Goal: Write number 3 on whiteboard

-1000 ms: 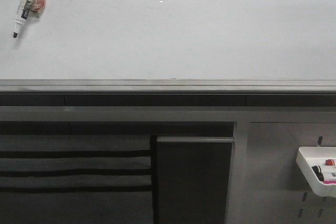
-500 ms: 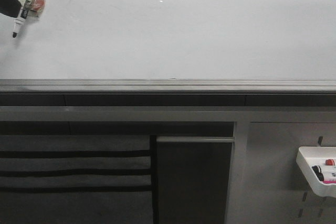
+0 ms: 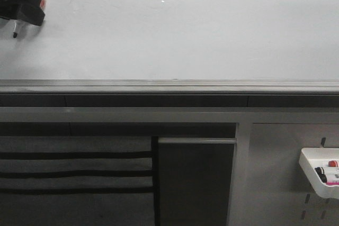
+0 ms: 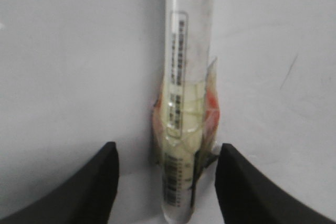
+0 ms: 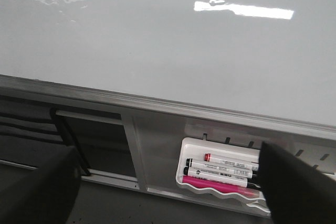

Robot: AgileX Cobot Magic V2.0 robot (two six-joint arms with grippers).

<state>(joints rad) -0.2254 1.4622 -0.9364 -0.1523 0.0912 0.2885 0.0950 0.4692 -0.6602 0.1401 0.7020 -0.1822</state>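
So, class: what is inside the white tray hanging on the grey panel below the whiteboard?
The white tray holds markers lying flat: one with a red cap, two with black caps and a pink one. The right gripper's finger covers their far ends, so anything further along is hidden.

White plastic tray (image 3: 312, 175) hangs on grey pegboard panel (image 3: 275, 173) at lower right, holding markers: red-capped white marker (image 5: 231, 159), black-capped white marker (image 5: 218, 172), and a pink marker (image 5: 212, 185) nearest the tray's front lip. Dark grey rectangular panel (image 3: 195, 181) sits below centre; horizontal grey slats (image 3: 74, 170) lie beside it.
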